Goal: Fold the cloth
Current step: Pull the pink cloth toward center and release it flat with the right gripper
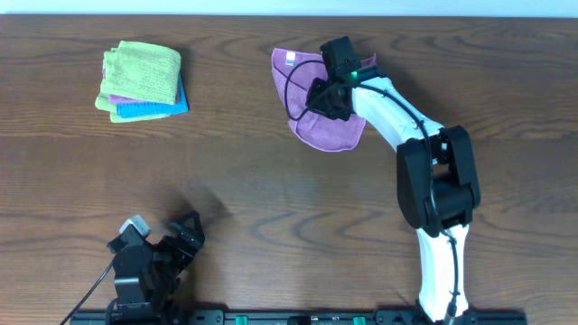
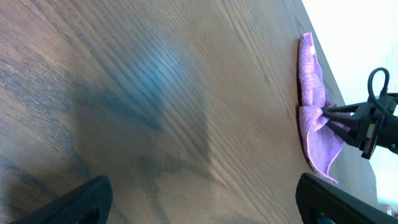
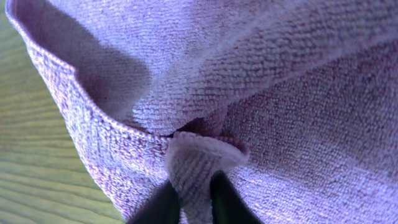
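Note:
The purple cloth (image 1: pixel 327 128) lies rumpled at the table's far middle, with its white tag (image 1: pixel 289 60) at the far left corner. My right gripper (image 1: pixel 319 97) is over its middle, shut on a pinched fold of the cloth (image 3: pixel 194 163). The cloth also shows in the left wrist view (image 2: pixel 314 115), with the right gripper's fingers on it. My left gripper (image 1: pixel 176 236) rests near the front left edge, open and empty, far from the cloth. Its fingers (image 2: pixel 199 202) are spread wide.
A stack of folded cloths, lime-green (image 1: pixel 140 72) on top of bright blue (image 1: pixel 158 107), sits at the far left. The right arm (image 1: pixel 438 181) stretches from the front right edge to the cloth. Bare wood table (image 1: pixel 271 199) lies between the arms.

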### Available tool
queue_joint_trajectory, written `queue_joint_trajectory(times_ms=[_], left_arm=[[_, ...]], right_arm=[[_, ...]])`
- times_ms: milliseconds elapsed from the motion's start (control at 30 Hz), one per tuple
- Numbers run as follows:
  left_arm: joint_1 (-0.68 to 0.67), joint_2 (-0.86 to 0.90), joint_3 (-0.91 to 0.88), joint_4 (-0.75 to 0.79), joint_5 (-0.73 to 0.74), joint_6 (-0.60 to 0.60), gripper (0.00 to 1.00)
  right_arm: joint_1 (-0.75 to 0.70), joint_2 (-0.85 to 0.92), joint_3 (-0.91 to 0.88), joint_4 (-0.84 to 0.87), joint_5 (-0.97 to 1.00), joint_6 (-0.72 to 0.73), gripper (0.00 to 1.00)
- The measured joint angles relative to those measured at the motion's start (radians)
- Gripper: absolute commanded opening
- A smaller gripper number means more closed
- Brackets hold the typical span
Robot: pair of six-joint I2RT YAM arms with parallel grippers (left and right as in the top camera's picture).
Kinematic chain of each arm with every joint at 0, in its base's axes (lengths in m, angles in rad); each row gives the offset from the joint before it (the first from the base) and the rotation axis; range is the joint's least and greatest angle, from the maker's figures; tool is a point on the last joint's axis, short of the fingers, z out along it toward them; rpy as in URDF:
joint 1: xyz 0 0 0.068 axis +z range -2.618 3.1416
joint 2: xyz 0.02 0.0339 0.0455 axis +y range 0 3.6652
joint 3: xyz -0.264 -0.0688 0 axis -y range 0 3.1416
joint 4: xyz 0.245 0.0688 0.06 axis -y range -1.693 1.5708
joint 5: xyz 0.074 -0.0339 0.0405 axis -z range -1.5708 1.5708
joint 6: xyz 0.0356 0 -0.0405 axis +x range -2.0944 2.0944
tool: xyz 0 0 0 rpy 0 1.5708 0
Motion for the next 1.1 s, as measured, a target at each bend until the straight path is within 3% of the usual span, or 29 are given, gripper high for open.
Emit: queue_joint_trajectory(times_ms=[400,967,1100], left_arm=[[0.0,0.0,0.0,0.0,0.0,0.0,0.95],[0.0,0.0,0.0,0.0,0.0,0.0,0.95],[0.0,0.0,0.0,0.0,0.0,0.0,0.95]], right_arm=[[0.014,-0.002,0.016,-0.014,-0.101,-0.139,0.01],[0.269,-0.036,0.018,-0.196,-0.216,-0.489,0.01],[0.312,-0.036,0.018,-0.209,-0.271,-0.557,0.18]])
